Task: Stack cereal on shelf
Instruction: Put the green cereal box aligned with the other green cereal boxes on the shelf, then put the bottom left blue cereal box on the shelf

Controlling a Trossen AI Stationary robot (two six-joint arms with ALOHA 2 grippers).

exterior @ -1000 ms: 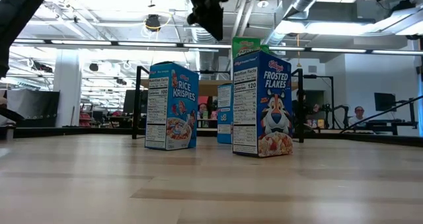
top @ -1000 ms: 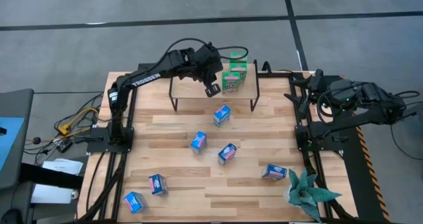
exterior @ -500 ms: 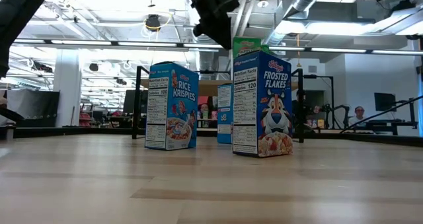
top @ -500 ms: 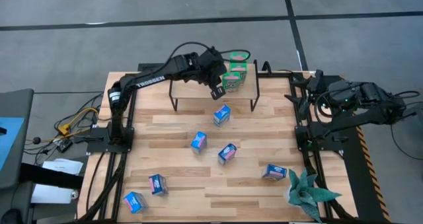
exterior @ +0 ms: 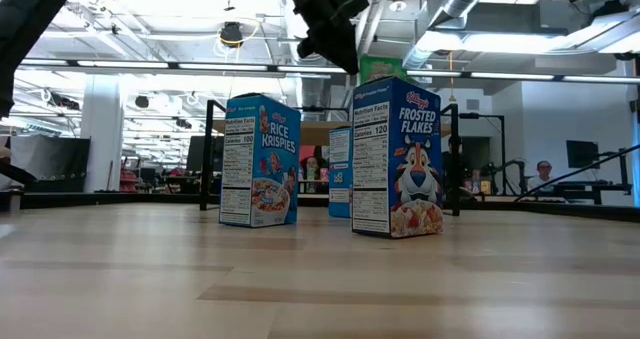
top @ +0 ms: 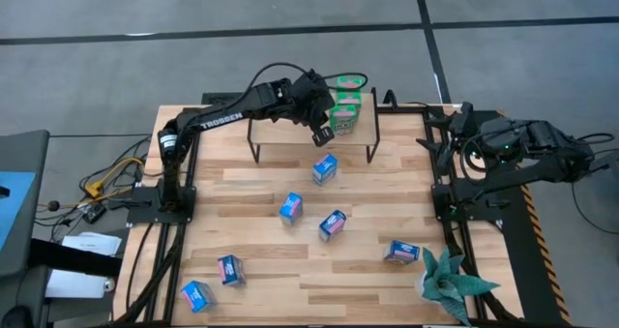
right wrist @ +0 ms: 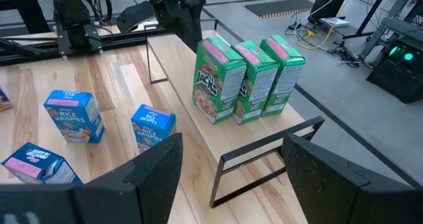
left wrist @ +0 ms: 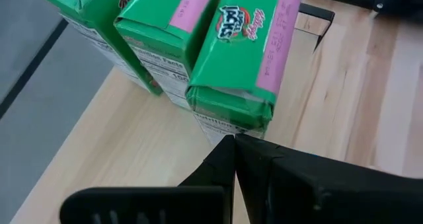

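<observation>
Three green cardboard cereal boxes (right wrist: pixel 246 80) stand upright, long axes vertical, touching in a row near the right end of the light-wood shelf board on black legs (top: pixel 290 134). The left gripper (top: pixel 320 132), fingers pressed together and empty, hovers just beside the nearest green box. Six blue boxes (top: pixel 325 167) lie scattered over the wooden table (top: pixel 261 270). The right gripper (right wrist: pixel 231 164) waits wide apart at the table's right edge.

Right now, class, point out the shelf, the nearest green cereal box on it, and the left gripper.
shelf (right wrist: pixel 198 128), right wrist view, bare board top.
green cereal box (right wrist: pixel 217 78), right wrist view, front face.
left gripper (top: pixel 318 133), high view, closed fingertips.
</observation>
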